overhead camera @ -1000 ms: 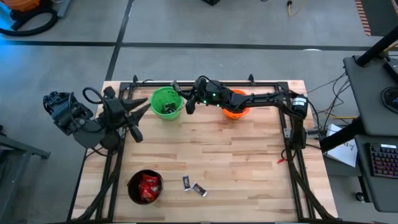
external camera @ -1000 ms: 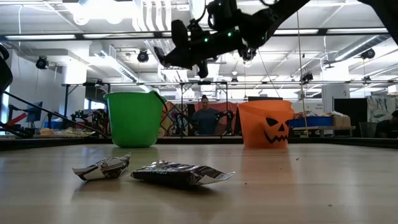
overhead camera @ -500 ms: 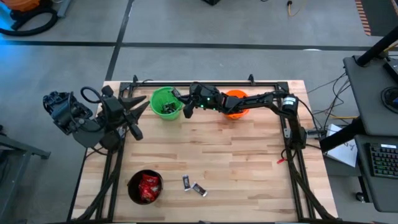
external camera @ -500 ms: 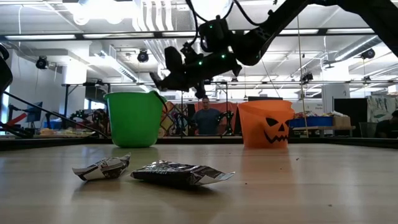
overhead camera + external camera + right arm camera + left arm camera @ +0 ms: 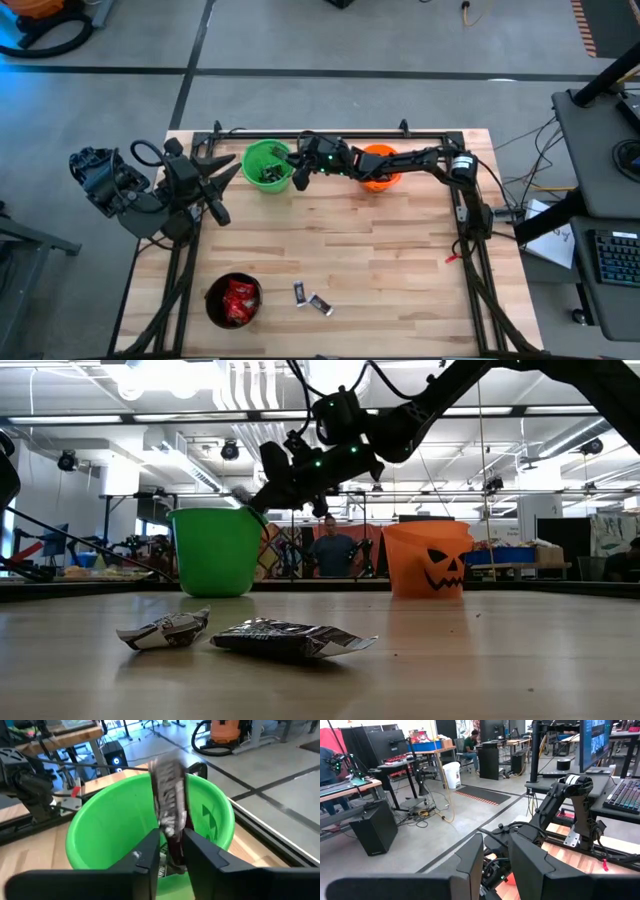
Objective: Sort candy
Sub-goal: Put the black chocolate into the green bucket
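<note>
- The right gripper (image 5: 296,163) reaches across the far side of the table and hangs over the right rim of the green bucket (image 5: 266,165); its fingers (image 5: 145,852) pinch a black-silver bar (image 5: 169,805) that stands between them above the bucket's opening
- More wrappers lie at the bottom of the green bucket
- An orange bucket (image 5: 378,167) with a pumpkin face sits just right of the green one, under the right arm
- Two more black-silver bars (image 5: 311,297) lie side by side on the bare wood near the front edge
- A black bucket (image 5: 232,300) at the near left holds red packets (image 5: 238,297)
- The left gripper (image 5: 213,188) waits at the table's left edge, fingers (image 5: 532,862) slightly parted and holding nothing
- A person (image 5: 327,550) sits in the room beyond the table
</note>
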{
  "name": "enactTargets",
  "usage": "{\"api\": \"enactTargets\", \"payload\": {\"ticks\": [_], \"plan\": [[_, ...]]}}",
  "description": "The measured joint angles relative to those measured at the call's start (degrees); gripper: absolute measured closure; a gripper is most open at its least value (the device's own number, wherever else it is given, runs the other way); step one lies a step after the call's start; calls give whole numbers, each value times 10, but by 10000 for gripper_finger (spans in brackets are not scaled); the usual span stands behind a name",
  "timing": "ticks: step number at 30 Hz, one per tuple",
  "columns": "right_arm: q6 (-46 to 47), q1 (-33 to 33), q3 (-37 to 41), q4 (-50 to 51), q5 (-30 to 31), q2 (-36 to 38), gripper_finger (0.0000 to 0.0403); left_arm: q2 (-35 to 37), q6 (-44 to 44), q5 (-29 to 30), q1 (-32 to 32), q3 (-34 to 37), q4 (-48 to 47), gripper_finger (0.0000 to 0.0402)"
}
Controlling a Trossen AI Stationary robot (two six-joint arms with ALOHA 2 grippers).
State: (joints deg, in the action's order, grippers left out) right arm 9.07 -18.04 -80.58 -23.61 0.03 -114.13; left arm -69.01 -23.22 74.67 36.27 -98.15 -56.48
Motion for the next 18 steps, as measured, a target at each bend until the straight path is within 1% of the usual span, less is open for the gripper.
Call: {"api": "enactTargets", "payload": {"ticks": [6,10,15,18], "plan": [[-12,0,-29,61,0,0,276,0,0,0,0,0,0,324],[-8,0,-41,90,0,7,249,-1,-5,0,0,0,1,324],[9,0,-45,133,-1,47,228,-4,-32,-2,0,0,-1,324],[31,2,-45,185,-3,86,223,-9,-46,-8,0,0,-3,324]]}}
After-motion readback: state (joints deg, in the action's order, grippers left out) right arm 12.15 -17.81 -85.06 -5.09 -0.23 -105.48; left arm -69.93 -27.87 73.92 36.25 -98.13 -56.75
